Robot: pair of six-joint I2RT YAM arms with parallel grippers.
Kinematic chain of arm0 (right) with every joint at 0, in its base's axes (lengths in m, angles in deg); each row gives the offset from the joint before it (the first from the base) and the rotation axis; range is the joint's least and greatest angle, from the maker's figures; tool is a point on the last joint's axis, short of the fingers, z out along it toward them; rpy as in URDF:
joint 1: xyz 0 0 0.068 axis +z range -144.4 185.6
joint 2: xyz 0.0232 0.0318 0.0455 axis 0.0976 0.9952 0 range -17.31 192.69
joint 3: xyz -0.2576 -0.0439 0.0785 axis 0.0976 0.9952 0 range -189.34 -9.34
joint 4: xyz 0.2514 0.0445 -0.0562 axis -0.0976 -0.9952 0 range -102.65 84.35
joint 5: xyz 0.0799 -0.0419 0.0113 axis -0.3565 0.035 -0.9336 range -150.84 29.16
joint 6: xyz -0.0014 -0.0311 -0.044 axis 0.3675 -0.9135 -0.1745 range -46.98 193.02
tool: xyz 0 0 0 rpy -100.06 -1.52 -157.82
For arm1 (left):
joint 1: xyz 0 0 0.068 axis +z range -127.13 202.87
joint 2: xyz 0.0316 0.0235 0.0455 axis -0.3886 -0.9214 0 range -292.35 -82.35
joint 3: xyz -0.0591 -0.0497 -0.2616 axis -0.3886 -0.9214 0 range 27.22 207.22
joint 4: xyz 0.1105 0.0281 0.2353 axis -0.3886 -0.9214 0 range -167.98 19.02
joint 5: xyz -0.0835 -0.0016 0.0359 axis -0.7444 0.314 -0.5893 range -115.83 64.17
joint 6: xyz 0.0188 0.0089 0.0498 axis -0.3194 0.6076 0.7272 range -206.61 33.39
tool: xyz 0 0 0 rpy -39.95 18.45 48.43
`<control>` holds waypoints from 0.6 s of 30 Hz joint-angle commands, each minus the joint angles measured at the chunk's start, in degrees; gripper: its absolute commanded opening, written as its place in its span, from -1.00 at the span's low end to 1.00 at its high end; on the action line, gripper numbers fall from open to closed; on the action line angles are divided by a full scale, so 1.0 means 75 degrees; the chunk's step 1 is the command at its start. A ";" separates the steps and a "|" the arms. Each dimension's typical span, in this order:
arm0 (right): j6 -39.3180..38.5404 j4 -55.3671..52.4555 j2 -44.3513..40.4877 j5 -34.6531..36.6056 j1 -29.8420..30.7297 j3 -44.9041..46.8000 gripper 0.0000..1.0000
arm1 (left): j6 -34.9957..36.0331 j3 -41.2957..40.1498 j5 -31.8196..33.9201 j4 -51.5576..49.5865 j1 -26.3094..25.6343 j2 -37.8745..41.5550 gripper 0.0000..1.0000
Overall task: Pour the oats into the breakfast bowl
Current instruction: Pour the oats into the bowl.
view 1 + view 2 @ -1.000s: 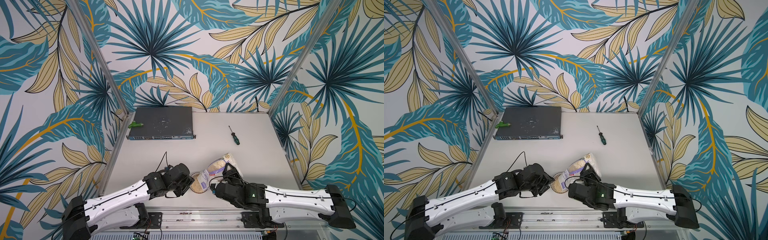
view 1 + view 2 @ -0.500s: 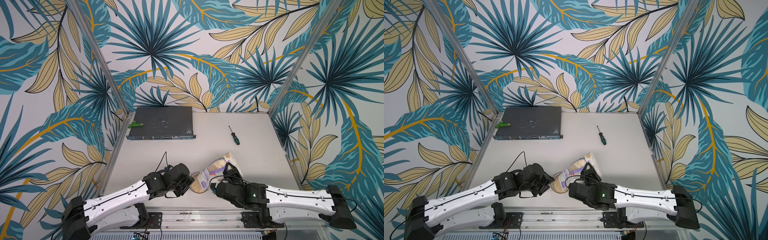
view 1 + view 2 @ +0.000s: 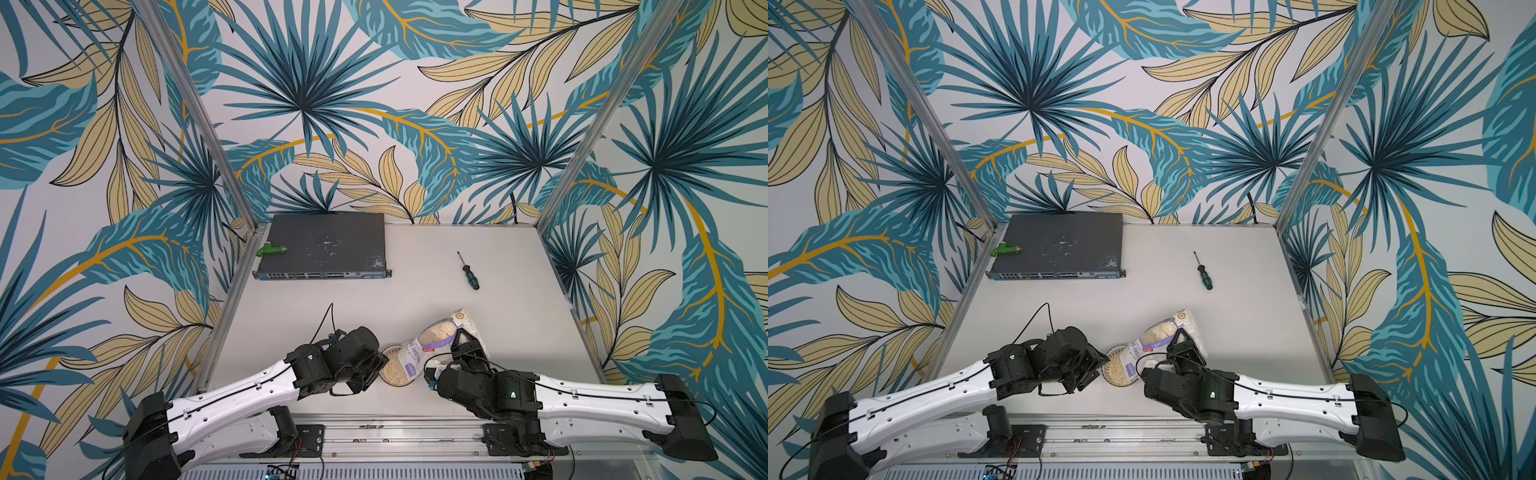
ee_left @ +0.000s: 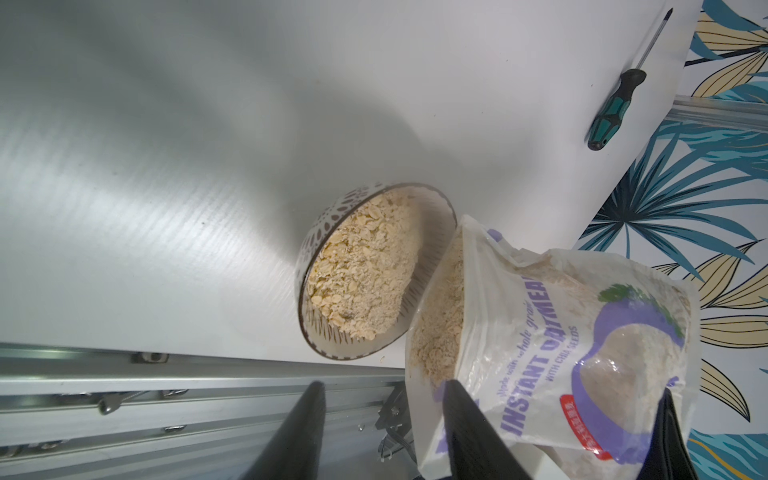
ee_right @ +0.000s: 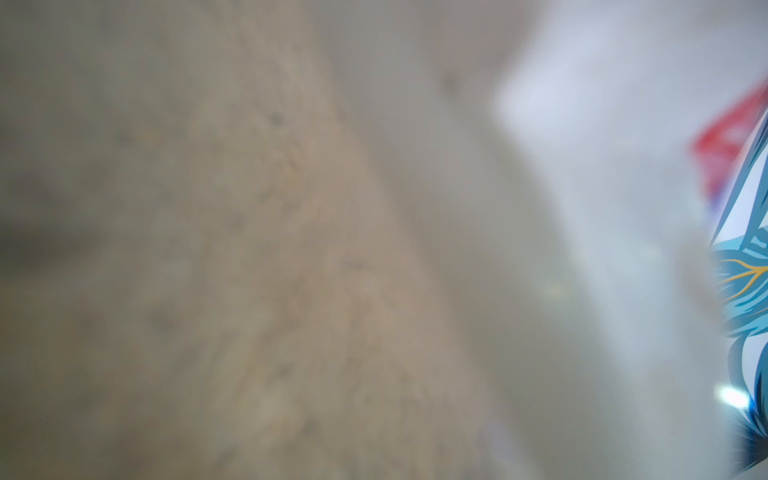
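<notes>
The breakfast bowl stands near the table's front edge, holding a heap of pale oats. The oats bag is tilted, its open mouth resting at the bowl's rim. My right gripper is shut on the bag's far part; its wrist view is a blur of bag. My left gripper stands open beside the bowl with nothing between its fingers. Neither finger touches the bag.
A dark network switch with a green part lies at the back left. A green-handled screwdriver lies back right. An aluminium rail runs along the front edge. Patterned walls close in three sides.
</notes>
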State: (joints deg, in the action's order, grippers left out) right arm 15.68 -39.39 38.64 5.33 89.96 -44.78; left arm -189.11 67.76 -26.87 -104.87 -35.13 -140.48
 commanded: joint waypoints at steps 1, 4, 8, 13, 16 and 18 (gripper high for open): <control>0.0688 0.0316 -0.0311 0.0584 -0.0014 0.0021 -1.00 | 0.0011 0.0185 0.0138 -0.0125 -0.0025 -0.0005 0.00; 0.0928 0.0320 -0.0388 0.0455 -0.0016 0.0147 -1.00 | -0.0004 0.0185 0.0138 -0.0123 -0.0022 -0.0029 0.00; 0.1556 0.0219 -0.0435 0.0138 -0.0012 0.0219 -1.00 | -0.0031 0.0206 0.0138 -0.0139 -0.0025 -0.0042 0.00; 0.2023 0.0197 -0.0541 -0.0136 -0.0009 0.0346 -1.00 | -0.0028 0.0286 0.0191 -0.0224 -0.0025 -0.0032 0.00; 0.2301 0.0111 -0.0645 -0.0262 -0.0010 0.0437 -1.00 | -0.0027 0.0351 0.0217 -0.0249 -0.0024 -0.0034 0.00; 0.2485 0.0056 -0.0760 -0.0300 -0.0015 0.0479 -1.00 | -0.0027 0.0398 0.0242 -0.0292 -0.0025 -0.0031 0.00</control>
State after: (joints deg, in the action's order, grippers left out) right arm 29.12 -41.66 35.34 -0.52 89.96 -41.46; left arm -189.13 68.87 -26.30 -105.63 -35.13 -140.59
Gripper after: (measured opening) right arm 0.498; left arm 0.497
